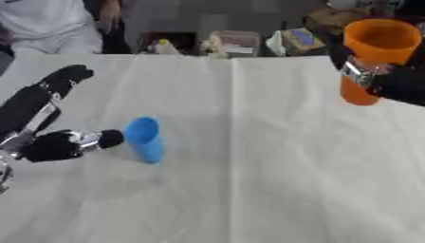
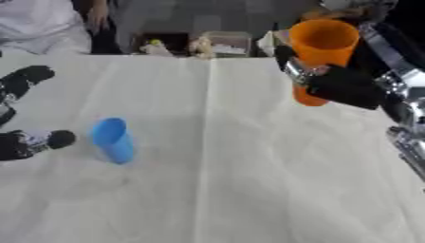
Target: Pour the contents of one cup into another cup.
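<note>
In the left eye view, the blue cup (image 1: 144, 139) is near the table's (image 1: 274, 180) left edge by the spread left hand (image 1: 58, 144). In the right eye view, the orange cup (image 2: 320, 54) is gripped upright by the right hand (image 2: 345, 85) near the far right corner; the blue cup (unheld) could be toppled.

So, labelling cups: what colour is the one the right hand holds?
Orange cup, in the right hand; clearest in the right eye view.

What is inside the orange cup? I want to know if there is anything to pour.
Only the orange cup's inner wall near the rim shows; its bottom is hidden, so contents cannot be told. The right hand's fingers wrap its lower part.
</note>
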Controlling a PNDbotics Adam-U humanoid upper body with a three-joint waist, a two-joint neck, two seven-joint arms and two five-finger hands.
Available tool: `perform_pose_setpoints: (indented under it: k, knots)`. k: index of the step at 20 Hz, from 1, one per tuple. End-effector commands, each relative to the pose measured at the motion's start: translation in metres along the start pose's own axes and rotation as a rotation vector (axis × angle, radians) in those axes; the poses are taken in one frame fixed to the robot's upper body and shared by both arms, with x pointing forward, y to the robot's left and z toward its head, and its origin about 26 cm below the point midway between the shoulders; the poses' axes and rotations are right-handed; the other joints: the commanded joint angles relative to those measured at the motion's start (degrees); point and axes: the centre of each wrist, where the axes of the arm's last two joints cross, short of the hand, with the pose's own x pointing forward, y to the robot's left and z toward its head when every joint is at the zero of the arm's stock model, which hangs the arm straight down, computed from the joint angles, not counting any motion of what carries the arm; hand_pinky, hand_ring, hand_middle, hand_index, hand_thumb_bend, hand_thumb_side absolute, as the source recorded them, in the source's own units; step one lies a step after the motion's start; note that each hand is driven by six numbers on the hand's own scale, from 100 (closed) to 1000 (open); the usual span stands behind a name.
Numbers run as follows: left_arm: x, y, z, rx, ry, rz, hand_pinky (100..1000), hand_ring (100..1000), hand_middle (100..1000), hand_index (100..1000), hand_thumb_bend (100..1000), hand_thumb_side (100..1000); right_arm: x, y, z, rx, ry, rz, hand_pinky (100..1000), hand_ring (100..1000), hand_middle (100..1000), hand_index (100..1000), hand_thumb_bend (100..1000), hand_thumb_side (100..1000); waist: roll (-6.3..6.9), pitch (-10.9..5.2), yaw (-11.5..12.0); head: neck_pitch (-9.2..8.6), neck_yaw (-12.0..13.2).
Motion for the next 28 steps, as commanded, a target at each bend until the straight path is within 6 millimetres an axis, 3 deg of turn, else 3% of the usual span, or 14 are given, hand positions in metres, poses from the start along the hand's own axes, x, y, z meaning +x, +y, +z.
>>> perform_pose_setpoints:
  k: [1,8,11,12,18,21,28]
  knots:
    - [-0.006,0.006,-0.003,0.015,-0.011,-0.033,839,917,963,1000,938,890,0.01,-0.007,0.0,-0.012,-0.026,0.012,502,485,499,603,100,408,0.05,-1.1,-0.07,-0.74,0.35]
    - [-0.004,0.0,-0.009,0.021,-0.034,0.073,741,864,938,1000,893,803,0.011,-0.005,-0.001,-0.01,-0.022,0.011,501,484,498,602,100,405,0.05,-0.78,-0.18,-0.99,0.56]
    - [-0.001,-0.001,-0.011,0.041,-0.053,0.116,557,800,909,1000,880,782,0.012,-0.005,-0.001,-0.01,-0.022,0.009,499,483,497,601,100,403,0.05,-0.67,-0.18,-1.15,0.62]
    - [0.0,-0.002,-0.012,0.055,-0.055,0.131,543,792,903,1000,875,780,0.012,-0.005,-0.001,-0.01,-0.023,0.008,499,483,497,601,100,402,0.05,-0.65,-0.17,-1.19,0.63]
    - [0.005,-0.012,-0.016,0.138,-0.057,0.275,724,878,912,1000,838,839,0.013,-0.004,-0.002,-0.009,-0.026,0.003,499,485,498,601,100,400,-0.06,-0.43,-0.2,-1.51,0.78]
    - [0.005,-0.018,-0.017,0.174,-0.066,0.354,713,878,904,1000,835,899,0.014,-0.004,-0.002,-0.01,-0.028,0.0,499,486,497,601,100,398,-0.11,-0.35,-0.24,-1.6,0.81]
    - [0.0,-0.033,-0.018,0.176,-0.064,0.464,657,836,893,1000,802,863,0.015,-0.003,-0.003,-0.011,-0.028,-0.007,499,487,497,601,100,388,-0.19,-0.32,-0.33,-1.78,0.88]
